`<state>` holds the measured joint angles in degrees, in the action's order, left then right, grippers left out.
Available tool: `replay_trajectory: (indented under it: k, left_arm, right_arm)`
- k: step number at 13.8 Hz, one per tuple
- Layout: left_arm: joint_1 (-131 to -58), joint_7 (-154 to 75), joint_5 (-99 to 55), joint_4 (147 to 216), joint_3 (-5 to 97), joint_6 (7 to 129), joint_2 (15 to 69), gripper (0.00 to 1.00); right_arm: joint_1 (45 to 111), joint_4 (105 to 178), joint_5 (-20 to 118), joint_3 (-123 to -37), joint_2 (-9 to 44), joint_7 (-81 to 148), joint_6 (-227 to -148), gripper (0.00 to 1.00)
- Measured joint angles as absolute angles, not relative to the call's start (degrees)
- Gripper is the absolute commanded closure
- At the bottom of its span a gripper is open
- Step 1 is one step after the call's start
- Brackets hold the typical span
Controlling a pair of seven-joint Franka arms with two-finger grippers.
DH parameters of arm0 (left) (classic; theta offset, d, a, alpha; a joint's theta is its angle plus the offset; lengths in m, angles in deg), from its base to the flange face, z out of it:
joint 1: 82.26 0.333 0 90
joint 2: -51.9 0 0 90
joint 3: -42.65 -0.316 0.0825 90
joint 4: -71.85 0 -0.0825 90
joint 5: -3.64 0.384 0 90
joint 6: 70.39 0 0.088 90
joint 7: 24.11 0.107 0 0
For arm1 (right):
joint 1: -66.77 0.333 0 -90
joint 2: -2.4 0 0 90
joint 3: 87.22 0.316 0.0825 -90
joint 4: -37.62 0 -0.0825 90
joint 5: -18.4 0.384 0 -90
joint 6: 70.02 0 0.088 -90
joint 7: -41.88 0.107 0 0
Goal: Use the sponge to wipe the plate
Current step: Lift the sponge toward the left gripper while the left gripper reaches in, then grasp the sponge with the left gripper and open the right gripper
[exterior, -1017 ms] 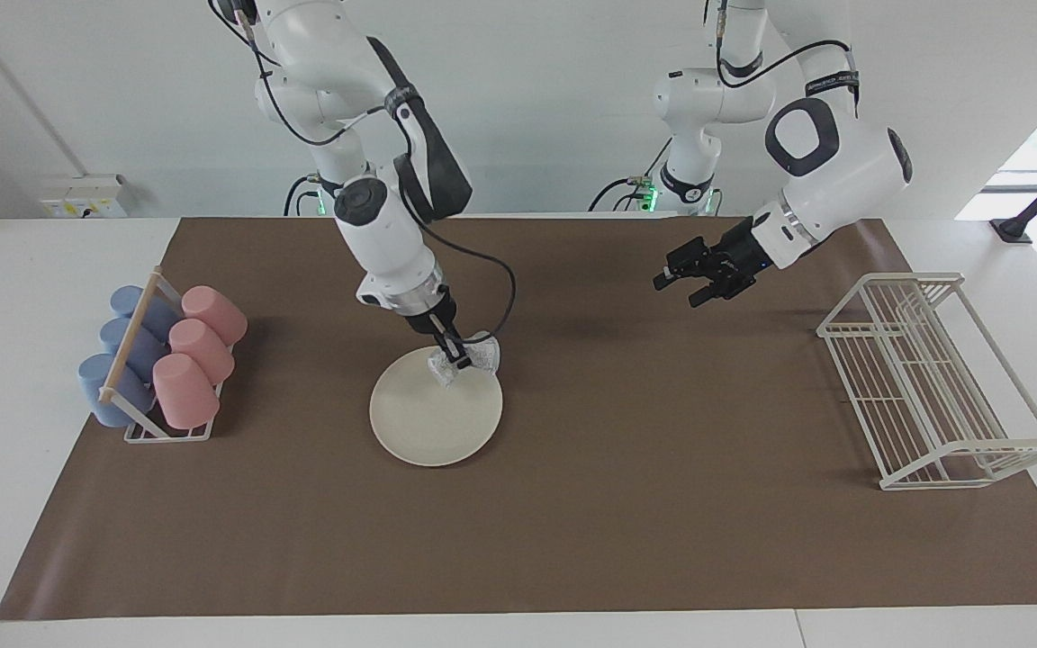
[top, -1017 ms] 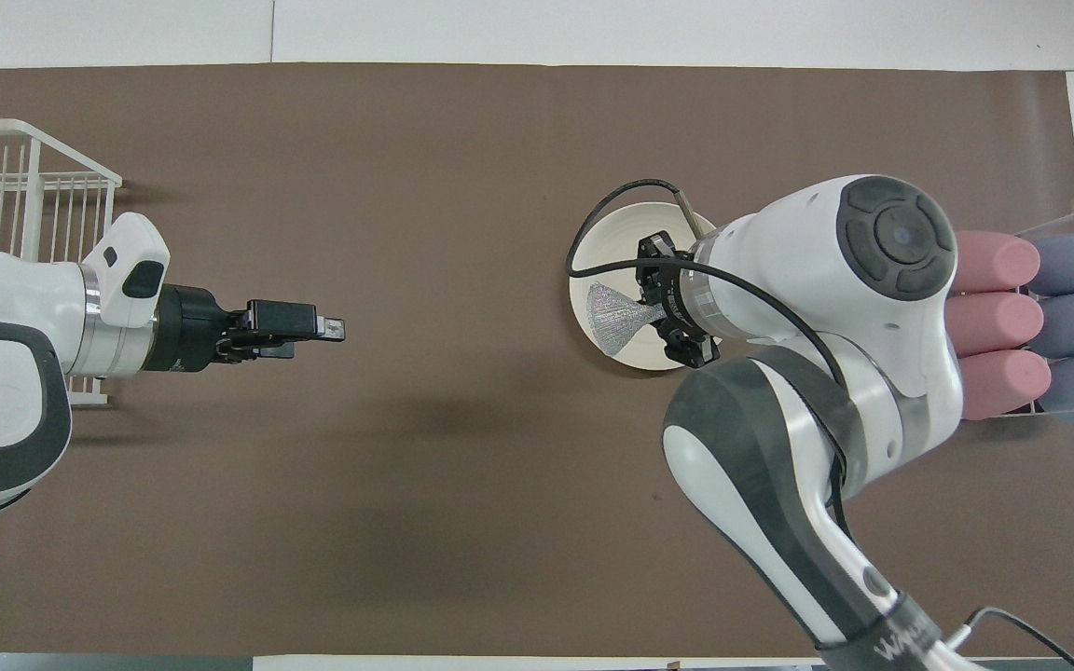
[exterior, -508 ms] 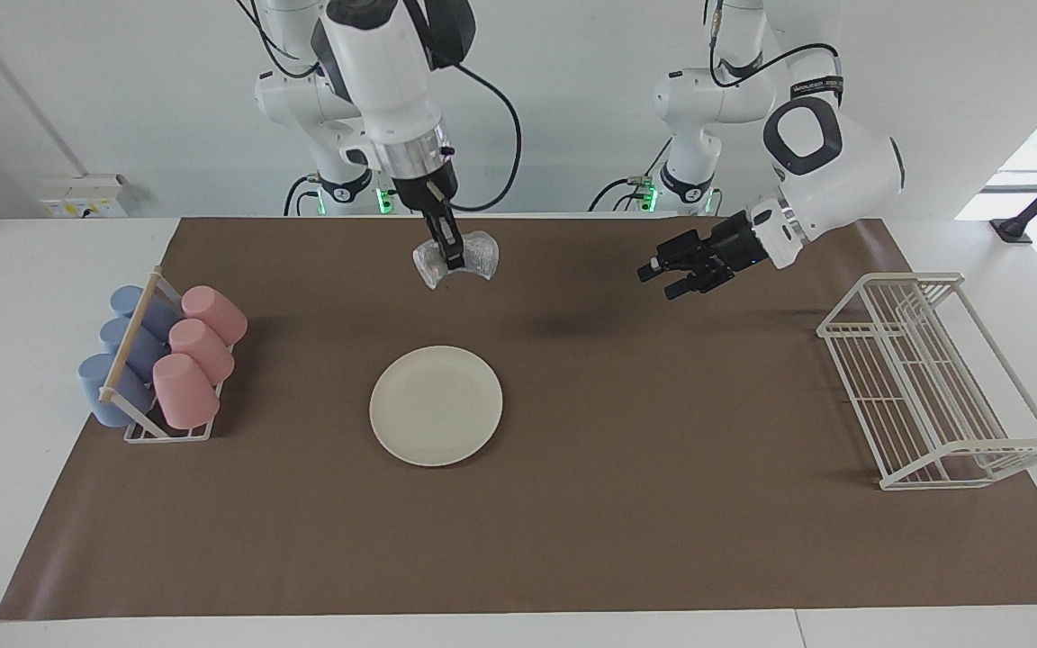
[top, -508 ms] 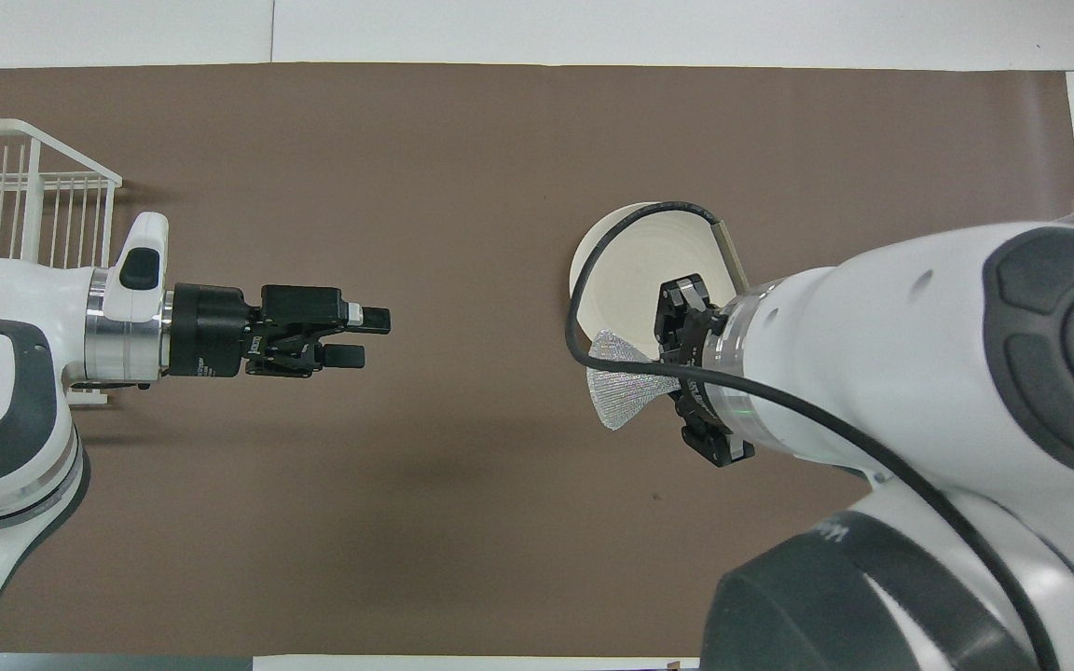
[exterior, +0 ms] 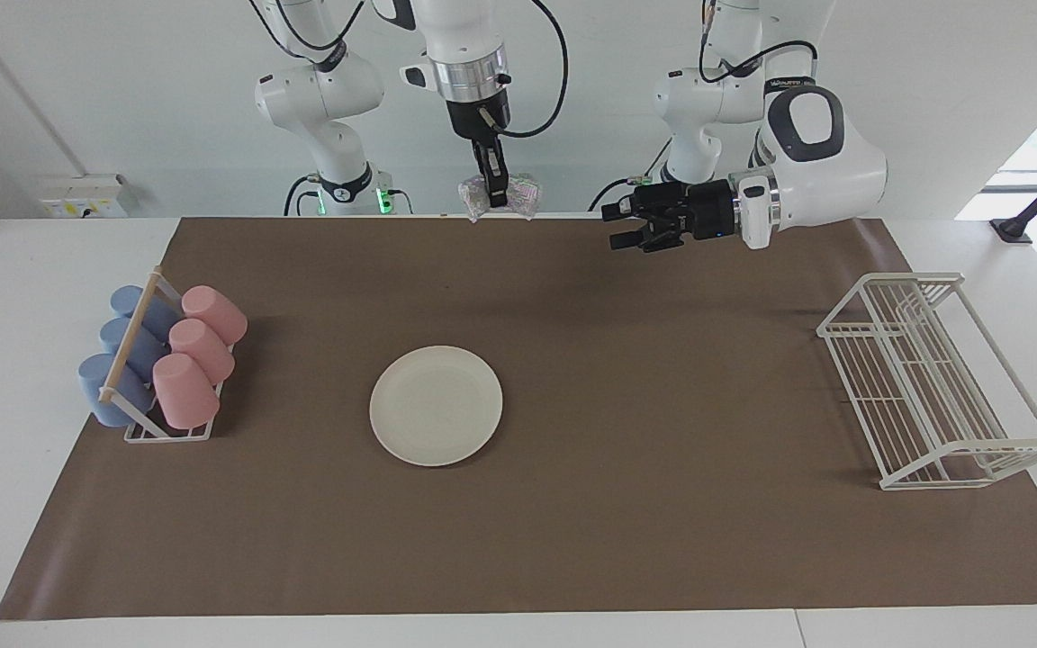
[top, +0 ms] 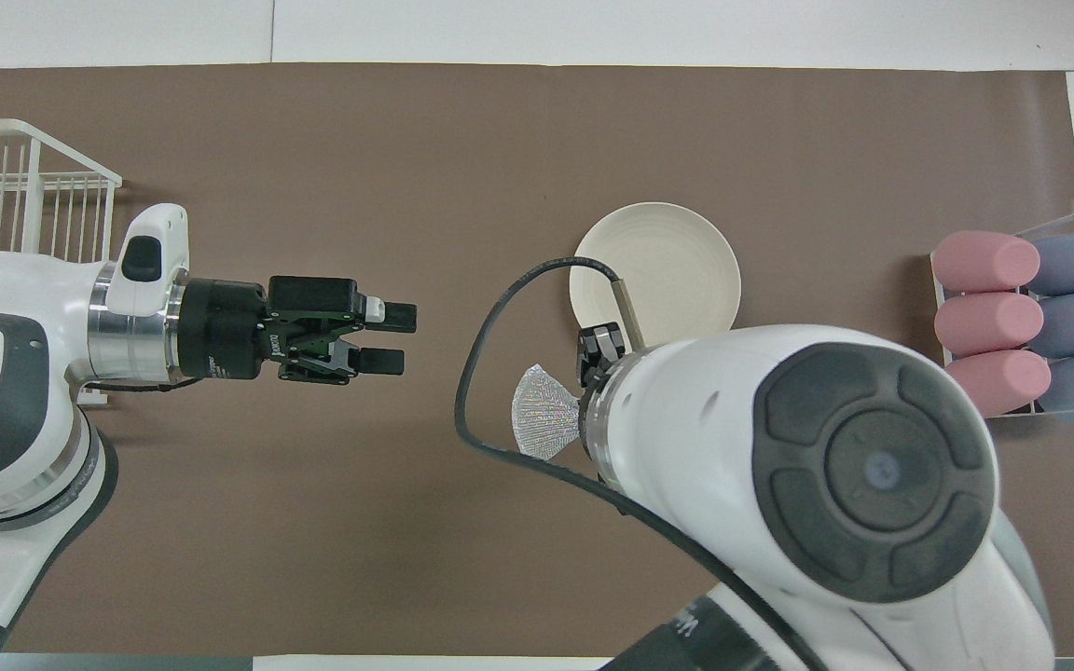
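The cream-white plate point(exterior: 436, 405) lies flat and bare on the brown mat; it also shows in the overhead view point(top: 658, 275). My right gripper point(exterior: 493, 189) is high in the air, shut on the silvery mesh sponge point(exterior: 500, 193), which hangs from its fingers. In the overhead view the sponge point(top: 544, 424) shows over the mat, off the plate, and the right arm's wrist hides the fingers. My left gripper point(exterior: 616, 227) is open and empty, held level in the air over the mat toward the left arm's end; it also shows in the overhead view point(top: 405, 339).
A rack of pink and blue cups point(exterior: 163, 360) stands at the right arm's end of the table. A white wire dish rack point(exterior: 933, 378) stands at the left arm's end. The brown mat point(exterior: 662, 504) covers most of the table.
My right gripper lifted the sponge off the plate and rose high, back toward the robots. My left gripper rose, levelled out and moved toward the table's middle.
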<state>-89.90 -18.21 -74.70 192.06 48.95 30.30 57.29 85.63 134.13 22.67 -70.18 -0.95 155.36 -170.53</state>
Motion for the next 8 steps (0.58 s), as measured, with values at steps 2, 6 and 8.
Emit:
replay_trajectory:
  k: [2,6,8]
  left_arm:
    - [-91.96,-18.28,-76.23,192.06,49.04,30.16,57.33,0.00]
    - [-96.30,-18.47,-78.37,192.11,49.10,32.12,57.35,0.03]
    - [-98.11,-18.49,-78.56,192.18,49.13,33.26,57.34,0.05]
  right_arm:
    - [85.66,134.13,22.09,-70.25,-0.80,155.39,-170.53,1.00]
    - [85.66,134.13,22.01,-70.32,-0.72,155.39,-170.53,1.00]
    - [85.64,134.13,22.01,-70.33,-0.70,155.39,-170.53,1.00]
